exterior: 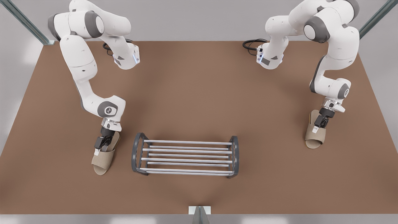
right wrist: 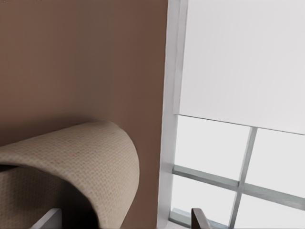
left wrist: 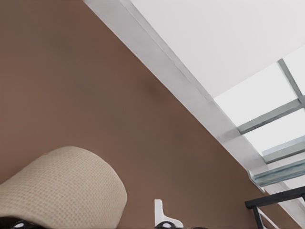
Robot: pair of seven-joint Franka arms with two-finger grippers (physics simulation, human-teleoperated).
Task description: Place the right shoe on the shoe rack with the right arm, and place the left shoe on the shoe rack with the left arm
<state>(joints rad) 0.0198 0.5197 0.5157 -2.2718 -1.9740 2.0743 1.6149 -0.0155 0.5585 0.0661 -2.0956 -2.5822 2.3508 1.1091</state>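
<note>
In the front view, the shoe rack (exterior: 186,142) stands on the brown table (exterior: 199,93) with nothing on its bars. The right shoe (exterior: 104,160) lies just beside the rack's end on the front view's left, toe towards the near edge. The right gripper (exterior: 102,145) is down at its strap. The left shoe (exterior: 314,137) lies well apart from the rack's other end, with the left gripper (exterior: 320,124) down on it. You cannot tell whether either pair of jaws is released or clenched.

In the left wrist view, the left shoe's (left wrist: 66,186) woven strap is close, and the rack's (left wrist: 274,204) dark frame sits far off across bare table (left wrist: 71,71).

In the right wrist view, the right shoe's (right wrist: 81,162) strap arches over the table (right wrist: 71,57).
</note>
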